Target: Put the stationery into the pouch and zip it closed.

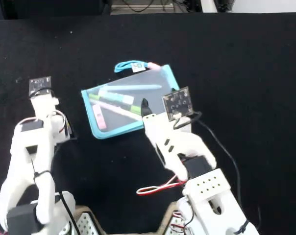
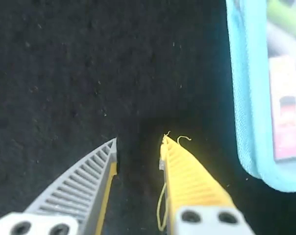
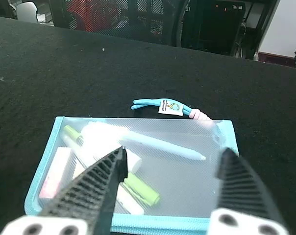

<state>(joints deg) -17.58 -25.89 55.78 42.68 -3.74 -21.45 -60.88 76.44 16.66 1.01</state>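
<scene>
right pincer (image 3: 173, 154) held spread wide, empty, over pouch (image 3: 42, 166) | left pincer (image 2: 139, 144) parted, empty, beside it | risk: pouch could be dragged across bench (image 3: 64, 63) if zip pull (image 3: 160, 106) is tugged unheld

The left arm (image 1: 28, 156) rises from its base at the near left and stretches toward the far side, with its wrist tipped downward. The left gripper (image 2: 139, 147) has its grey and yellow jaws parted by a modest gap (nothing is held between them). The right arm (image 1: 180, 142) leans from its near-right base toward the far left. The right gripper (image 3: 173, 156) is raised, its black jaws spread wide and empty.
</scene>
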